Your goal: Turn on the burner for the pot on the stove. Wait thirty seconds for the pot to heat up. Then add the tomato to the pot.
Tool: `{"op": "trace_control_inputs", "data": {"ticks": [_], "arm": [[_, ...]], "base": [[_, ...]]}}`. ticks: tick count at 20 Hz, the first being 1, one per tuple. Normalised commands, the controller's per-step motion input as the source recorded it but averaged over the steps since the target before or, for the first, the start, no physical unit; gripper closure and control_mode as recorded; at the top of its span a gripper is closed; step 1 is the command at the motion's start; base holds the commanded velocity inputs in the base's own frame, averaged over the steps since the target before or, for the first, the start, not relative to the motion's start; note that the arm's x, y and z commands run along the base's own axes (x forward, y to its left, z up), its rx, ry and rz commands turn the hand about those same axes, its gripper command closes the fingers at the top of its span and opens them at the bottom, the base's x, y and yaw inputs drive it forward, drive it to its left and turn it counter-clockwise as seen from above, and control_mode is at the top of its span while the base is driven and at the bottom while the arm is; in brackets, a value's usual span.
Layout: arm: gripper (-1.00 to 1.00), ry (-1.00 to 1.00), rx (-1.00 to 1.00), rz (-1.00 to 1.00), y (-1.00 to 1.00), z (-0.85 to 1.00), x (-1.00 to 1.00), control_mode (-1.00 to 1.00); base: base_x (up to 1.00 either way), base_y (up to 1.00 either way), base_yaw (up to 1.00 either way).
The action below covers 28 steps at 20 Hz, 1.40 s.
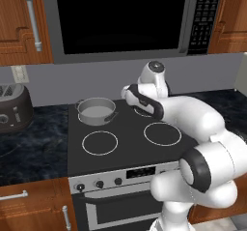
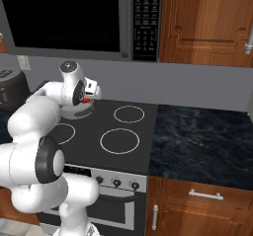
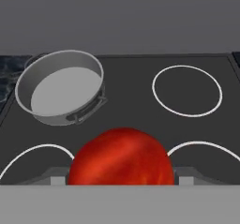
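Where the hand view looks, tool gripping tomato, pot empty on stove, left base view hiding tomato

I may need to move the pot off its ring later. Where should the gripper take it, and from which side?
Probably by the rim, from straight above. The pot stands upright and open on the stove, its thin wall free all round. The short side handle facing the camera lies low against the wall, a poorer hold.

Bright red tomato (faintly streaked), grey pot pale inside, white rings on the black stove.
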Motion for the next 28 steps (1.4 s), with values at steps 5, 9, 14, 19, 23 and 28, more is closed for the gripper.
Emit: {"op": "trace_control_inputs", "data": {"ticks": [5, 9, 14, 19, 23, 28], "arm": [[1.0, 0.0, 0.0, -0.05, 0.63, -0.05, 0.0, -1.0], [1.0, 0.0, 0.0, -0.03, 0.53, -0.05, 0.11, -1.0], [1.0, 0.07, 0.0, -0.01, 0.57, -0.11, 0.46, -1.0], [1.0, 0.13, 0.0, 0.0, 0.32, -0.16, 0.62, -1.0], [1.0, 0.0, 0.0, 0.0, 0.0, -0.03, 0.21, -1.0], [1.0, 0.01, 0.0, 0.0, 0.0, -0.22, 0.24, -1.0]], "base": [[0.0, 0.0, 0.0], [0.0, 0.0, 0.0], [0.0, 0.0, 0.0], [0.0, 0.0, 0.0], [0.0, 0.0, 0.0], [0.0, 0.0, 0.0]]}}
